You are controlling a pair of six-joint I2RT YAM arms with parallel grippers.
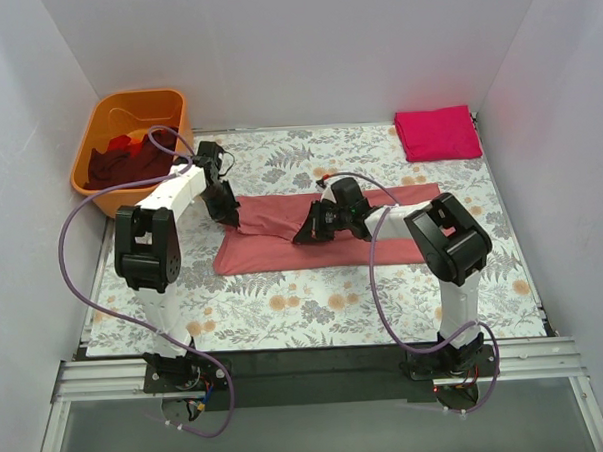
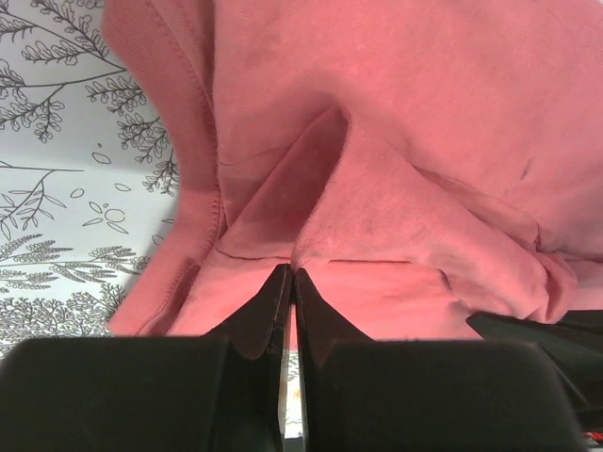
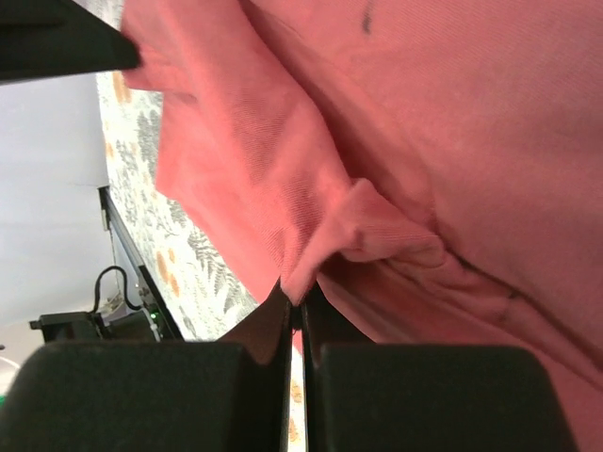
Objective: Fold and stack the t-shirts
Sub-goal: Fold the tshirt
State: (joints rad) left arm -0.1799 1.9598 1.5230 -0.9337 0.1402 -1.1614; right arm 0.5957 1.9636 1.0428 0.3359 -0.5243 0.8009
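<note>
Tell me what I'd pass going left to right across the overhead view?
Orange tub → left gripper → right gripper → folded magenta shirt. Both grippers pinch the salmon-pink shirt, which spans them.

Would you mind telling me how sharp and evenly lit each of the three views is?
Top external: soft, even light, everything sharp, no glare. Left wrist: the salmon-pink t-shirt is crisp, the left gripper a dark, blurred mass at the bottom. Right wrist: likewise, cloth weave sharp, the right gripper blurred.
</note>
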